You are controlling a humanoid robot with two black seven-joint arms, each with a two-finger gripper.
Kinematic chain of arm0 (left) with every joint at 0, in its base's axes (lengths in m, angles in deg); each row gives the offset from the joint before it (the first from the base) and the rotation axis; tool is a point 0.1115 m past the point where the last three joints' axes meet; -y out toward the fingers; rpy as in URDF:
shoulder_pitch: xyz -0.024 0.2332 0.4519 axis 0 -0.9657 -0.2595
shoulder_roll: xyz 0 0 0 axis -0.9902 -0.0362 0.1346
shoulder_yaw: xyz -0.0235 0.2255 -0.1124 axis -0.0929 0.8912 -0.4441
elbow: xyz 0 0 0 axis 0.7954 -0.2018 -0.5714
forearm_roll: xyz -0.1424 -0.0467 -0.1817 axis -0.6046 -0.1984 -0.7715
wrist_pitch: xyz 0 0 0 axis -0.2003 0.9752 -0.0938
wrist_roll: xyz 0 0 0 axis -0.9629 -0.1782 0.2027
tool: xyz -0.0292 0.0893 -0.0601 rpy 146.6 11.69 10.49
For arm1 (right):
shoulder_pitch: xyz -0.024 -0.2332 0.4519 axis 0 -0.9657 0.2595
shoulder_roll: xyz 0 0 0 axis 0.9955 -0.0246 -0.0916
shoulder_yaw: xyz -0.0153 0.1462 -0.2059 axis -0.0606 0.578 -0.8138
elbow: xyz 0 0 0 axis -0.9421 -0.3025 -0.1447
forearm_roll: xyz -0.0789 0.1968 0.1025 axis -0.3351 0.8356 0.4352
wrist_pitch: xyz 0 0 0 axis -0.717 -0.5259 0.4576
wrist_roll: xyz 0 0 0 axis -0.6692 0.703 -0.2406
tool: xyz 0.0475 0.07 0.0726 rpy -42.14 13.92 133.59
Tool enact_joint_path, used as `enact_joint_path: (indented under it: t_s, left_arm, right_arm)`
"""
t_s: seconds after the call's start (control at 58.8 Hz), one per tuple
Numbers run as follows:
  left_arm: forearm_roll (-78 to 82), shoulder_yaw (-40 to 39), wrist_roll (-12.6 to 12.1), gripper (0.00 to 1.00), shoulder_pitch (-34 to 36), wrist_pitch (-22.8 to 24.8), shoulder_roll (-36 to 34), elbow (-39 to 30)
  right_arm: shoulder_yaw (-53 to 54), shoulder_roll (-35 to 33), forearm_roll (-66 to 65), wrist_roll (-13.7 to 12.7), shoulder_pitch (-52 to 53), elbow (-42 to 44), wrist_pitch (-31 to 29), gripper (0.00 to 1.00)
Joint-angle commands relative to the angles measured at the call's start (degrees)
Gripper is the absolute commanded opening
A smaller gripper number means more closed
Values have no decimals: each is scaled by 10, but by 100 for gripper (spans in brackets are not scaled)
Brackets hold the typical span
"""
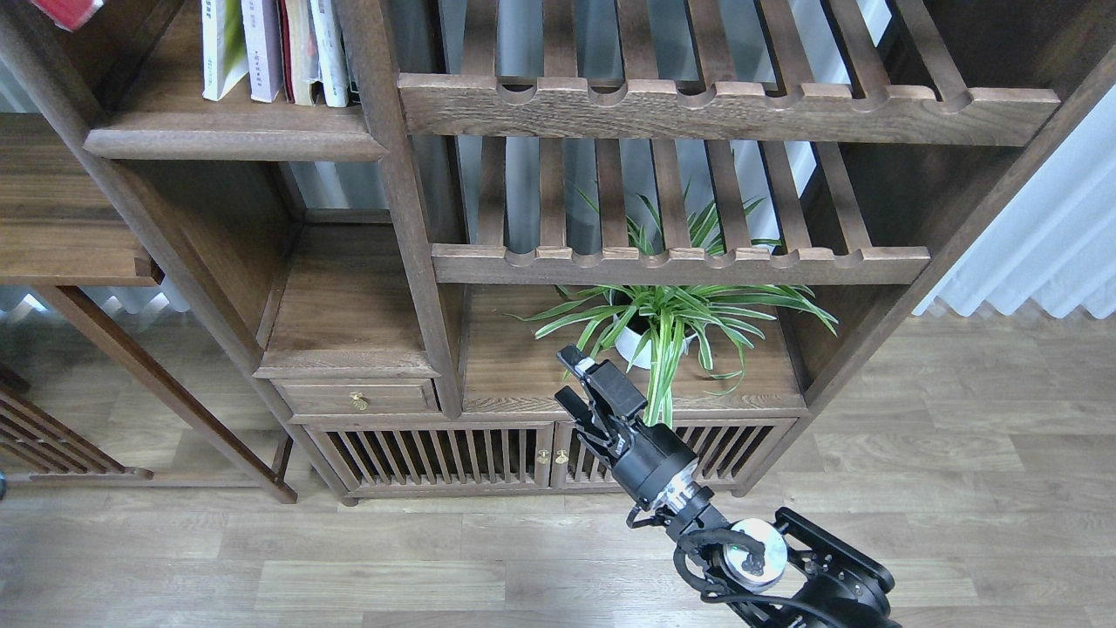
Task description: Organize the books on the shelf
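Upright books stand on the dark-brown shelf (235,141) at the top left: a pale yellow-green one (221,44) leans a little, a lavender-white one (260,48) stands beside it, and more spines (314,48) rest against the post. Only a red corner of the dark red book (61,10) shows at the top left edge. My left gripper is out of view. My right gripper (568,380) hangs low at the centre, in front of the cabinet and far from the books. Its fingers stand apart with nothing between them.
Two slatted racks with scalloped rails (697,105) fill the bookcase's right side. A potted spider plant (663,323) sits just behind my right gripper. Below are a small drawer (353,397) and slatted cabinet doors (436,453). A side table (61,253) stands at the left.
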Motion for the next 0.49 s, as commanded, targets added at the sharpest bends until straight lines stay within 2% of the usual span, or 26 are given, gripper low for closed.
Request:
enact_joint_path:
  t_s: [0.0, 0.476]
  left_arm:
    - [11, 17, 0, 0, 27, 0, -1, 16]
    - [58, 54, 0, 0, 78, 0, 5, 75]
  right_arm:
    - [0, 1, 0, 0, 0, 0, 0, 98]
    - [1, 1, 0, 0, 1, -1, 0, 98]
